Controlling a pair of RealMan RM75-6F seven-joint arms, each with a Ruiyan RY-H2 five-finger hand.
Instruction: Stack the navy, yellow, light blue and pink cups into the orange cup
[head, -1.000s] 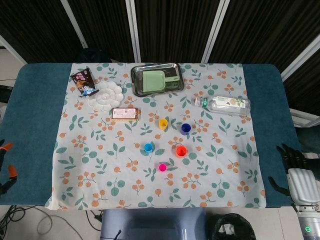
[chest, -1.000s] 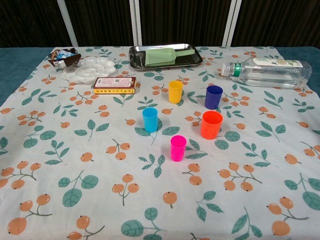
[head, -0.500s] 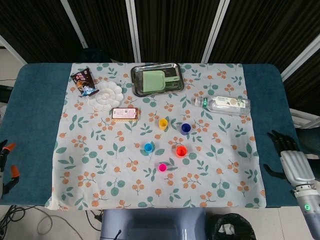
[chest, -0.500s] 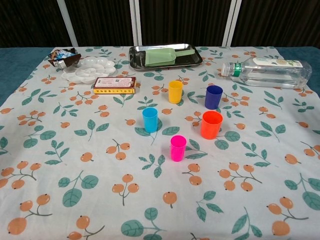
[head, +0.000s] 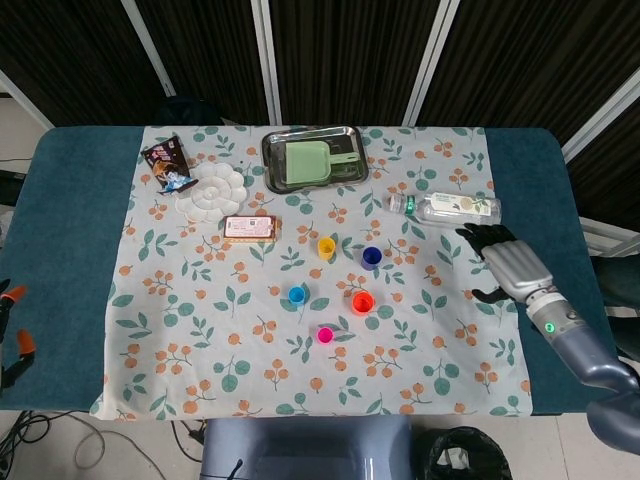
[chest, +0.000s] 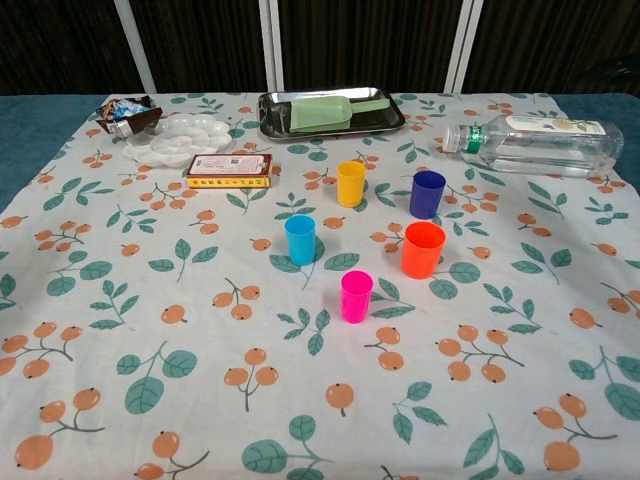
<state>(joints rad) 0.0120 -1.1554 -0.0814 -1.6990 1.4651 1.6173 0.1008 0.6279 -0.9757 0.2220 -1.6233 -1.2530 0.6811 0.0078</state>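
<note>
Right robot hand (head: 510, 266) is hovering open and empty over the table's right side, near the bottle (head: 450, 208). I am starting the first pick: the navy cup (head: 372, 256) is standing just beyond the orange cup (head: 363, 301); next, reach left and grip it.

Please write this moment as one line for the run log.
stage: approach | right hand: open, above cloth beside bottle | left hand: idle at table edge | cups: none stacked in orange cup

On the desk's floral cloth (head: 200, 340): a steel tray (head: 272, 168) holding a green scoop (head: 310, 163), a white palette (head: 212, 192), a snack packet (head: 167, 165), a flat box (head: 249, 228), and a clear bottle (head: 450, 208) lying on its side.
</note>
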